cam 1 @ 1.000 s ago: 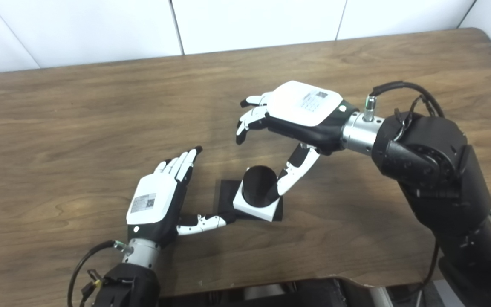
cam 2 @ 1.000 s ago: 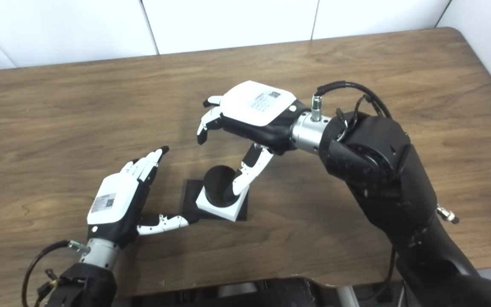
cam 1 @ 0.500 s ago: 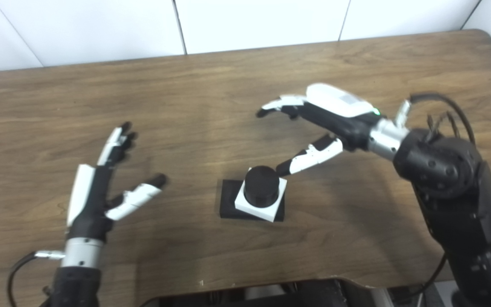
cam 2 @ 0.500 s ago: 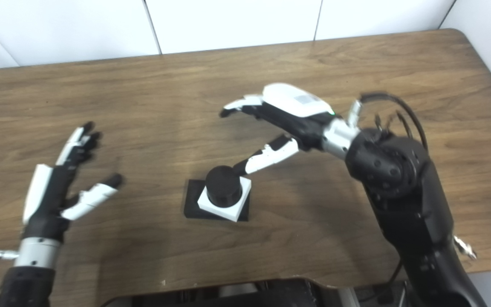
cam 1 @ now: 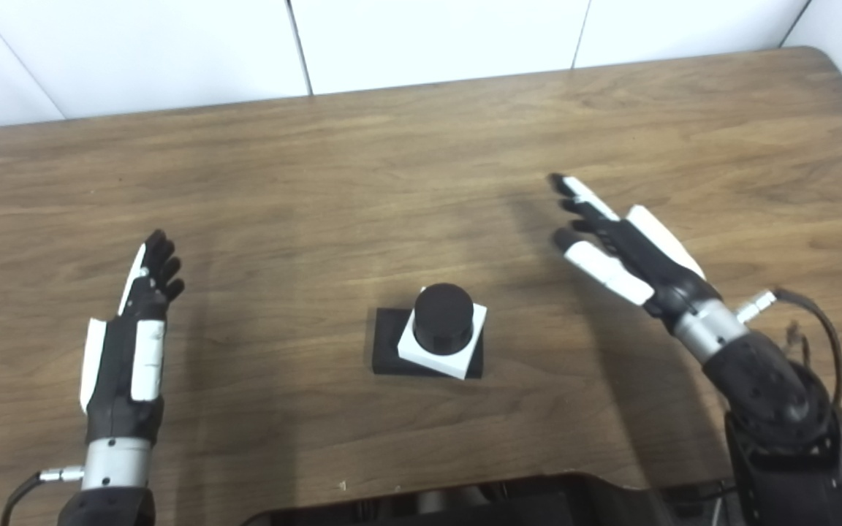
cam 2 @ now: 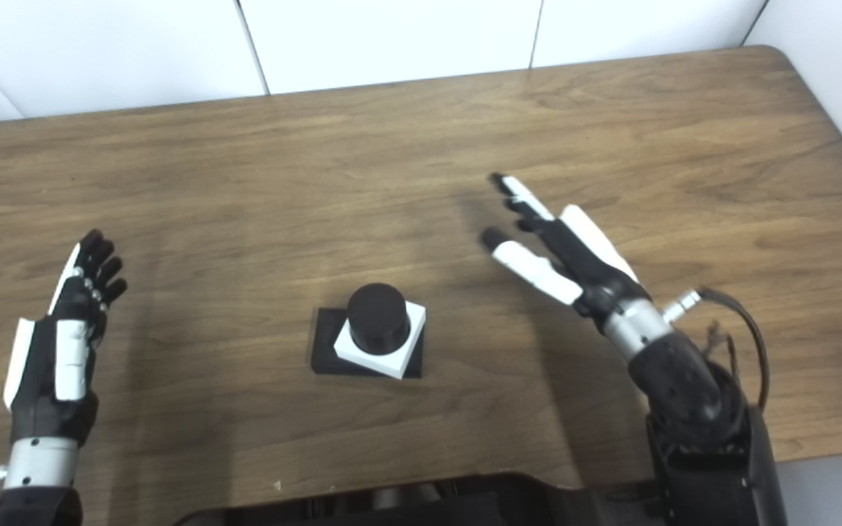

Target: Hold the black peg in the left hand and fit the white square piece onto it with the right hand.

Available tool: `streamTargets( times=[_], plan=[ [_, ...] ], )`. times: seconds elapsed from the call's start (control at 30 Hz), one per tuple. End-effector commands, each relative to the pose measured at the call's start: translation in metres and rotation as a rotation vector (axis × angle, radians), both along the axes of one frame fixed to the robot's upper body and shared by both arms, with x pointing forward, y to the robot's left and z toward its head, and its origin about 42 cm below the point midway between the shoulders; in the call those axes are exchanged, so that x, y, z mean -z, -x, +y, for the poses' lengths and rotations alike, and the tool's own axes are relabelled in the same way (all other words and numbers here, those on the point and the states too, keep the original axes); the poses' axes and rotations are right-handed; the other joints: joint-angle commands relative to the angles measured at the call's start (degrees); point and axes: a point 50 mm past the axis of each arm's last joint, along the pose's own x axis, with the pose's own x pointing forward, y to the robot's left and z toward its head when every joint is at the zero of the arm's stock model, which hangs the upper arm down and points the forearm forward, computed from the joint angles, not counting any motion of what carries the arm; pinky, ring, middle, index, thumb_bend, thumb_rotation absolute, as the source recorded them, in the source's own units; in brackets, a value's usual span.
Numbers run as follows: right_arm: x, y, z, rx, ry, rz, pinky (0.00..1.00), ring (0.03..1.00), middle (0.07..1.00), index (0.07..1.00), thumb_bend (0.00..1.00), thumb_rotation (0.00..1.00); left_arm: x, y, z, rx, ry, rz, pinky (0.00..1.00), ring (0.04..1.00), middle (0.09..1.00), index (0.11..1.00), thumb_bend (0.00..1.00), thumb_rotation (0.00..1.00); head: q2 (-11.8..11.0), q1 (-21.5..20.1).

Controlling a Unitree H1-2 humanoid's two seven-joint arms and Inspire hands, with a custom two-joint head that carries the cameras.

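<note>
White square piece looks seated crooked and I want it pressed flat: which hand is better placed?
Probably the right hand: it is open and looks nearer the white square piece under the black peg. The left hand, also open, sits farther off near the table edge.

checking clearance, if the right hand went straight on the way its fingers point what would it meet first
Nothing, it seems: the right hand points up-left toward the table's far edge, well clear of the peg. Height is unclear.

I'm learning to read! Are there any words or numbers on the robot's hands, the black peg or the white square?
None can be read in either view.
Left hand: no writing shows.
Right hand: no writing shows.
Black peg: plain.
White square piece: plain.
Table: only wood grain.
</note>
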Motion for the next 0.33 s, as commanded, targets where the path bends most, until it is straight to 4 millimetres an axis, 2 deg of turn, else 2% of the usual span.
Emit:
streamTargets(
  times=[0.0,0.13,0.3],
  plan=[
    [-0.007,0.0,0.002,0.035,-0.114,-0.075,0.95,0.965,0.974,0.975,0.56,1.0,-0.003,0.006,-0.012,-0.025,0.065,-0.045,0.97,0.966,0.983,0.982,0.72,1.0,-0.1,0.0],
    [0.003,0.008,-0.001,0.083,-0.278,-0.088,1.0,0.998,0.998,0.985,0.53,1.0,-0.002,0.01,-0.017,-0.044,0.113,-0.044,0.96,0.958,0.97,0.971,0.69,0.98,-0.4,0.4],
    [0.012,0.016,-0.003,0.109,-0.298,-0.104,1.0,1.0,1.0,0.973,0.54,1.0,0.0,0.014,-0.018,-0.053,0.136,-0.05,0.96,0.968,0.978,0.978,0.63,0.98,-1.7,1.4]
  ],
)
